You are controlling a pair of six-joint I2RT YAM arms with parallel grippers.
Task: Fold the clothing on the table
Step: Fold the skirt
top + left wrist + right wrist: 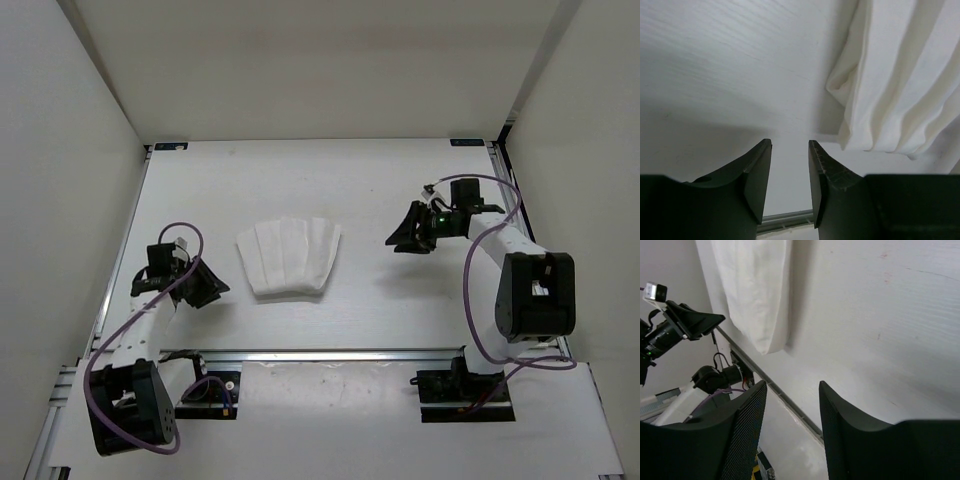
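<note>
Large matte white table (400, 190), rectangular, enclosed by white walls (60, 120) at 9, 12 and 3 o'clock of the top view. Long metal rail (340, 354) along the table's near edge at 6 o'clock, just ahead of both arm bases. White pleated clothing (290, 257), one piece, flat on the table slightly left of centre, fanned, with the wider edge toward 12 o'clock and the narrower edge toward 6 o'clock; soft lengthwise folds plain in the left wrist view. Black-fingered left gripper (213, 288) at 8 o'clock of the clothing, near its left edge but apart from it; jaws spread, bare table in the gap, nothing held. Black-fingered right gripper (403, 240) at 3 o'clock of the clothing, well apart from it; jaws likewise spread, nothing between them. Thin purple cables (120, 340) looped along each arm.
</note>
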